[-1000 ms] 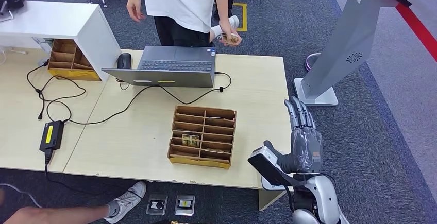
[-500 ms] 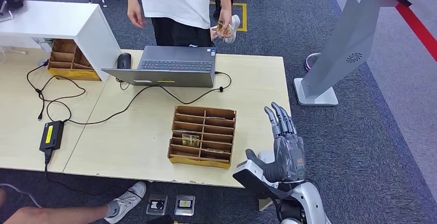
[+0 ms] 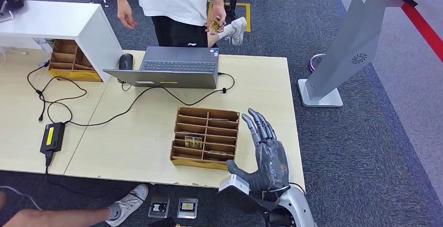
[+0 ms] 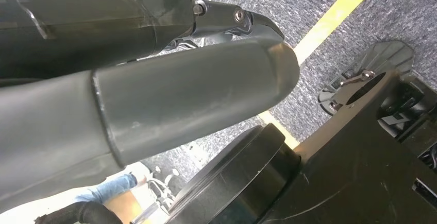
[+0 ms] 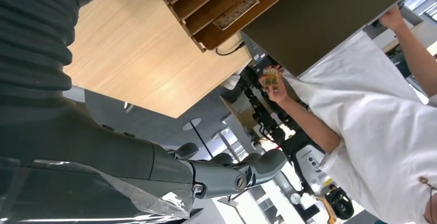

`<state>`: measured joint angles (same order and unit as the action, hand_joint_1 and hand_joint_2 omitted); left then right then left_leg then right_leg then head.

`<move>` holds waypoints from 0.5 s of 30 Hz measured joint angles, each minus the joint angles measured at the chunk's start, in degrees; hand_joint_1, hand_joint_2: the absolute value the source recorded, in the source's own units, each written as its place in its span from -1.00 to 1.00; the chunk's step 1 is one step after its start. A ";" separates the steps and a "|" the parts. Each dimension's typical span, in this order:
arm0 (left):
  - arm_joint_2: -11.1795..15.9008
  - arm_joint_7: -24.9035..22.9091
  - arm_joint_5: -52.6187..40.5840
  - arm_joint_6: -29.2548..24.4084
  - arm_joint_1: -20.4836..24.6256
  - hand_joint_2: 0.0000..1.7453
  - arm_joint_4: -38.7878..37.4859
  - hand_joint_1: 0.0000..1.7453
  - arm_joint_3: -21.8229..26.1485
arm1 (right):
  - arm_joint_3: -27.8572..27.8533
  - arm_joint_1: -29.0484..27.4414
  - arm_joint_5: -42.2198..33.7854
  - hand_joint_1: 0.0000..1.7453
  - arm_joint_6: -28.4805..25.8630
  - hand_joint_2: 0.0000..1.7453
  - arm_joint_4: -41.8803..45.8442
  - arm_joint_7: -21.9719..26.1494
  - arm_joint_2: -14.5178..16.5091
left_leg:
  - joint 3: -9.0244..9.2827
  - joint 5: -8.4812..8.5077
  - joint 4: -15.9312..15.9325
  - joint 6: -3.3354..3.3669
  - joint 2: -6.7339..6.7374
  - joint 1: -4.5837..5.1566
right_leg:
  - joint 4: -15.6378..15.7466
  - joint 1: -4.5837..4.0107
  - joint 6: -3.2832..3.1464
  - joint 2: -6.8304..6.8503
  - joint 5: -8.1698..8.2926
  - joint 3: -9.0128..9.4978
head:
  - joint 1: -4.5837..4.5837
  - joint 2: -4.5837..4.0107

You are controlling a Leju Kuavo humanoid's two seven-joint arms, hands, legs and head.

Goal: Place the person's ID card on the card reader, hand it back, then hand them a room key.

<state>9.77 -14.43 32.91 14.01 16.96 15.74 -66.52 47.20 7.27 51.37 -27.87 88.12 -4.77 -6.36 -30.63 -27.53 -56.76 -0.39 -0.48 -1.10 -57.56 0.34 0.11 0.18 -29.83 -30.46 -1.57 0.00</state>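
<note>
Right hand (image 3: pixel 269 156) empty with fingers spread above counter (image 3: pixel 141 133) edge, beside cardboard organizer (image 3: pixel 206 138), person (image 3: pixel 175 0) holding card (image 3: pixel 214 25), left hand's state unclear

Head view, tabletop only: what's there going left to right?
Black power brick → mouse → laptop → cardboard divider tray → right robot hand, open over the table's right edge.

Laptop (image 3: pixel 177 68) (open) beside mouse (image 3: pixel 126 61) on table (image 3: pixel 130 138).
</note>
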 joint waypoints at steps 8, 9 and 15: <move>0.00 0.00 -0.37 -0.01 -0.04 -1.00 0.00 -1.00 0.97 | 1.97 1.25 -0.57 -1.00 2.06 1.00 -2.72 0.03 1.51 | -0.01 0.00 0.00 0.00 0.00 0.00 | 0.00 0.00 0.00 0.00 0.00 0.00 | -0.01 0.00; 0.00 0.00 -0.37 -0.02 -0.08 -1.00 0.00 -1.00 1.06 | 2.14 1.46 -0.59 -1.00 2.27 1.00 -3.28 0.04 1.71 | -0.01 0.00 0.00 0.00 0.00 0.00 | 0.00 0.00 0.00 0.00 0.00 0.00 | -0.01 0.00; 0.00 0.00 -0.35 -0.16 -0.60 -1.00 0.00 -1.00 2.05 | 3.24 2.73 -0.80 -1.00 2.95 1.00 -7.12 0.13 2.88 | -0.02 0.00 0.00 0.00 0.00 0.00 | 0.00 0.00 0.00 0.01 0.00 -0.01 | -0.01 0.00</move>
<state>9.77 -14.43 32.55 13.85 16.36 15.74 -64.46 50.44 10.00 50.57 -24.92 80.99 -4.64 -3.48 -30.66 -27.53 -56.76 -0.39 -0.48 -1.10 -57.56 0.34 0.11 0.19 -29.83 -30.47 -1.58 0.00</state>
